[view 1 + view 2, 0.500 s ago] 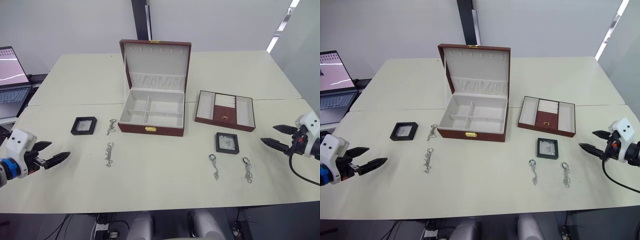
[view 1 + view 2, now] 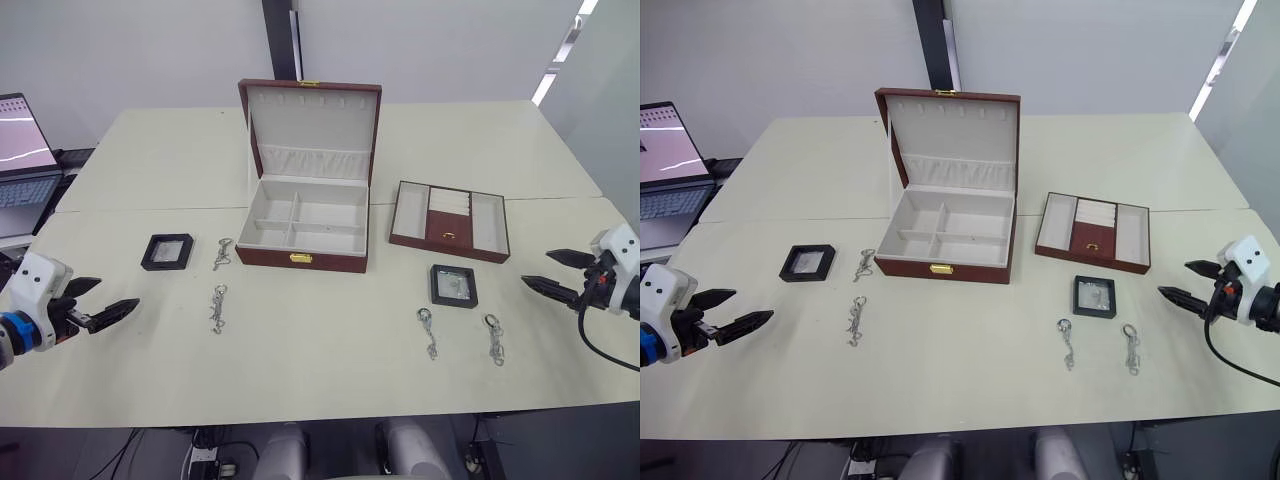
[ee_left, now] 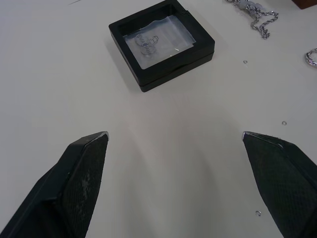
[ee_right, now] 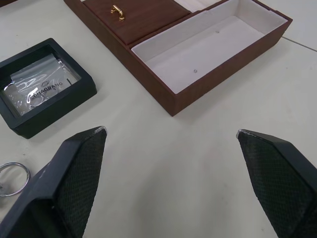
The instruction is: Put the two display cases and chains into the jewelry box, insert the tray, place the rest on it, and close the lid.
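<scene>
The jewelry box stands open at the table's middle, its lid upright and its compartments empty. The tray lies to its right. One display case sits left of the box, the other in front of the tray. Several chains lie loose: two near the left case, two near the right one. My left gripper is open and empty, short of the left case. My right gripper is open and empty, right of the other case.
A laptop stands off the table's far left edge. A dark post rises behind the box. The table's front edge runs close below the chains. In the right wrist view the tray's end section lies just ahead of the fingers.
My left gripper has barely moved, still open. The right gripper and all objects have stayed put.
</scene>
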Robot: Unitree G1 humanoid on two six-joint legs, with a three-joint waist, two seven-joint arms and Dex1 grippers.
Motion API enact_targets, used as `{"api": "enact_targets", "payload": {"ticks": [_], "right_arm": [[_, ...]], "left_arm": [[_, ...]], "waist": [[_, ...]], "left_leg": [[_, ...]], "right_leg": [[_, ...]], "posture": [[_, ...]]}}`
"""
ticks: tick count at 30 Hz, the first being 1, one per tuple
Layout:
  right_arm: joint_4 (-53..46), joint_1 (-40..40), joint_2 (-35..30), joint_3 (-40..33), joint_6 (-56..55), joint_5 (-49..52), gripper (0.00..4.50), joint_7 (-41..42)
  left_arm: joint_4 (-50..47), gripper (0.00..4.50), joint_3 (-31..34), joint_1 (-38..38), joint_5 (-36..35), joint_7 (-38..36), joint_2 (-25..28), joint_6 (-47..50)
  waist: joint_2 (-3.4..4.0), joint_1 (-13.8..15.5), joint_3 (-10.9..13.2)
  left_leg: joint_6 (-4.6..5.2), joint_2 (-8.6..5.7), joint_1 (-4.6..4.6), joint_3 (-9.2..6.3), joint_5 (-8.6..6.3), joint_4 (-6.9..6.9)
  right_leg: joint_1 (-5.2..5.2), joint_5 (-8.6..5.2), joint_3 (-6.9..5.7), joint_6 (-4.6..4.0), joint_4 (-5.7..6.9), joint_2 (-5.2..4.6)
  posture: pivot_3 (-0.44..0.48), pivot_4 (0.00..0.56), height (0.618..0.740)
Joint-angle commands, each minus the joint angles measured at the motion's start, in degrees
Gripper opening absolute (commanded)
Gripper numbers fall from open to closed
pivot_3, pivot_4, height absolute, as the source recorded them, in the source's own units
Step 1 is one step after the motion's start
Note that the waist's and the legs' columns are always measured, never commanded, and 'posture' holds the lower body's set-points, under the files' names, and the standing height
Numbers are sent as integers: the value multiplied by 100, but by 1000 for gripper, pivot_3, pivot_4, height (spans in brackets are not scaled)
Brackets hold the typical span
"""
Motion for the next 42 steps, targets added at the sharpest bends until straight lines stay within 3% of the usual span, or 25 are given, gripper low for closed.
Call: {"api": "enact_targets", "payload": {"ticks": [1, 19, 24, 29, 30, 33, 37, 42], "right_arm": [[-16, -52, -63, -90, -97, -17, 4473, 29], [-100, -112, 68, -300, 13, 140, 4473, -95], [-995, -171, 377, -679, 827, 808, 4473, -481], [-2087, -391, 986, -511, 1364, 1097, 4473, -1204], [-2213, -487, 1107, -411, 1383, 1042, 4494, -1349], [-2396, -769, 1406, -32, 1438, 812, 3867, -1659], [-2425, -1172, 1806, 708, 1469, 314, 2510, -2099], [-1829, -1869, 2428, 1414, 1406, -386, 1290, -2681]], "left_arm": [[-14, 4500, 187, 3, -16, 7, 32, -47], [-22, 4500, 247, -177, -48, 266, -109, -129], [-375, 4500, 207, -514, -215, 535, -393, 155], [-1137, 4500, -259, -1166, -176, 961, -881, 578], [-1180, 4311, -386, -1339, -122, 1014, -980, 589], [-1040, 3584, -753, -1899, 107, 1182, -1242, 540], [-573, 2319, -1102, -2535, 418, 1328, -1492, 373], [278, 797, -1247, -3077, 783, 1610, -1654, -54]], "waist": [[0, 0, 0], [0, 2, 0], [0, 2, 0], [-2, 11, -1], [-2, 19, -2], [-2, 22, -2], [-3, -7, -2], [-3, -69, -2]], "left_leg": [[0, 0, 0, 0, 0, 0], [0, 0, 0, 0, 0, 1], [0, 0, 0, 0, 0, 4], [-1, 1, -3, -7, 0, 9], [-1, -1, -3, -7, 1, 10], [-2, -5, -4, -5, 1, 10], [-2, -4, -11, -6, 1, 9], [-3, -5, -13, -6, 2, 11]], "right_leg": [[0, 0, 0, 0, 0, 0], [0, 0, 0, 0, 1, 0], [1, 1, 0, 0, 3, 0], [2, 1, -4, 1, 6, 0], [3, 2, -3, 2, 6, -2], [3, 3, -2, 5, 5, -4], [-8, 3, -3, 4, 4, -1], [-13, 4, -3, 3, 10, -1]], "posture": [[0, 150, 740], [0, 150, 740], [0, 150, 740], [0, 150, 740], [0, 150, 740], [0, 150, 740], [0, 150, 740], [0, 150, 740]]}}
